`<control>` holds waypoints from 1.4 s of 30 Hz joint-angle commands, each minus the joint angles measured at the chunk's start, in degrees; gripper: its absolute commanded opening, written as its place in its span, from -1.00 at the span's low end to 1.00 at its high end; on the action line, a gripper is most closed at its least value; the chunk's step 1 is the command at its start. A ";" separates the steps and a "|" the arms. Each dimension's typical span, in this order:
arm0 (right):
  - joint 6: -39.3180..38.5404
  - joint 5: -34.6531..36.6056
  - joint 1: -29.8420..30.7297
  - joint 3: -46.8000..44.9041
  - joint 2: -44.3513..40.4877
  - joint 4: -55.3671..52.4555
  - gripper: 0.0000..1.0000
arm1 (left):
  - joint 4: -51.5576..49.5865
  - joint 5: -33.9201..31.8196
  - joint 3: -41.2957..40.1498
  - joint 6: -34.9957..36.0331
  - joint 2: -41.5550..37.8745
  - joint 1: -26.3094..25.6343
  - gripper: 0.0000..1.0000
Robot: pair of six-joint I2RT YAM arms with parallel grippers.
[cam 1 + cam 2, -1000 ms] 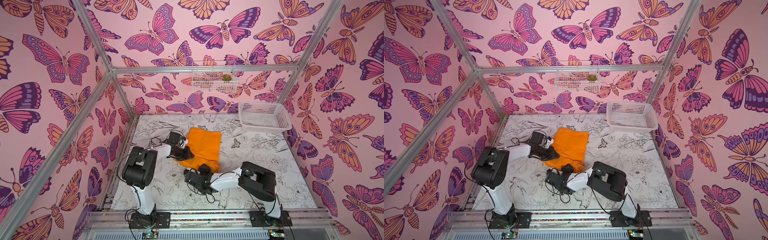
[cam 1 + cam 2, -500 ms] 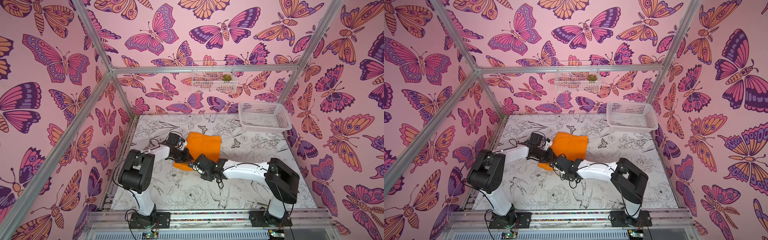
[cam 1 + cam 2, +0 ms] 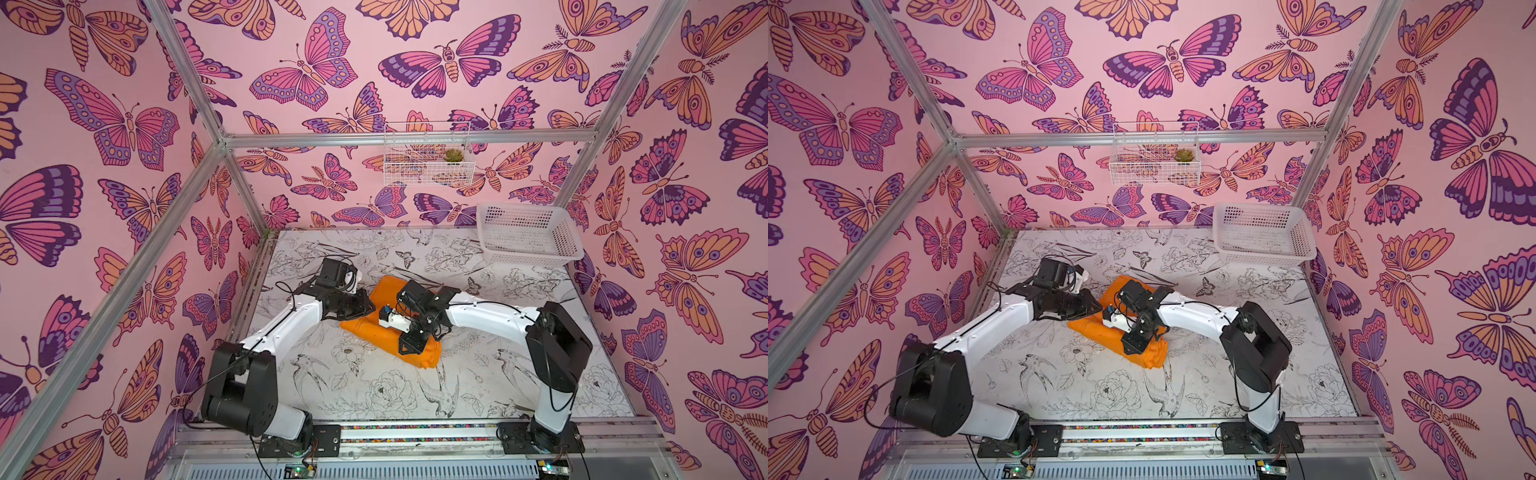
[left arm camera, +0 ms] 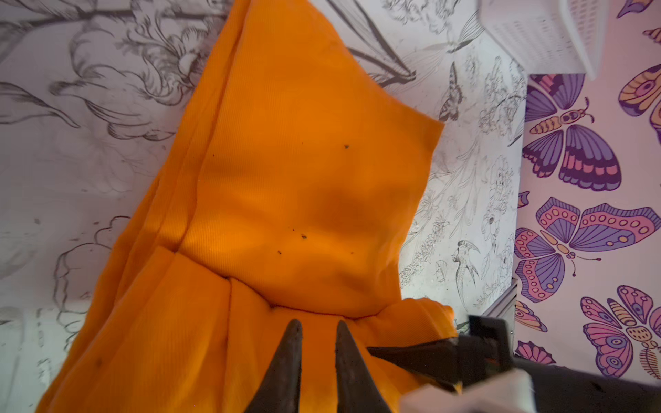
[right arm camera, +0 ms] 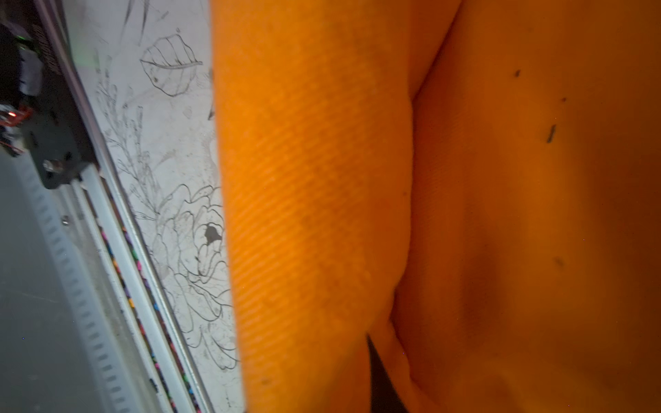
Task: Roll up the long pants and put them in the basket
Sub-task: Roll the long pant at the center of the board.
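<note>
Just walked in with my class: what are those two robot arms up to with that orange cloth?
Both arms are rolling up the long pants on the table. The cloth is partly rolled into a thick bundle, with a flat stretch beyond it. The left gripper is raised above the cloth and the right gripper is down on the roll, both with fingers nearly closed.

Both top views look steeply down from high above the near rail onto the whole flower-printed white table point(image 3: 374, 386), sharing nearly everything. Each wrist camera sits close over the bright orange soft-cloth trousers point(image 4: 286, 178), which nearly fill the right wrist view point(image 5: 465, 214).
</note>
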 commanded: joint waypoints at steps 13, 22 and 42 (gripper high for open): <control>9.49 -12.64 -7.29 -2.77 6.47 3.95 -0.82 | -5.39 -6.00 -1.61 0.55 -2.32 -5.92 -0.58; 10.71 -6.38 -8.65 -0.40 11.32 -0.48 -0.81 | -5.39 -12.27 -2.98 2.66 -1.63 -8.62 -0.61; 16.72 -2.88 -13.49 0.35 15.88 -0.15 -0.81 | -5.13 -15.39 -4.70 2.22 -1.88 -9.92 -0.65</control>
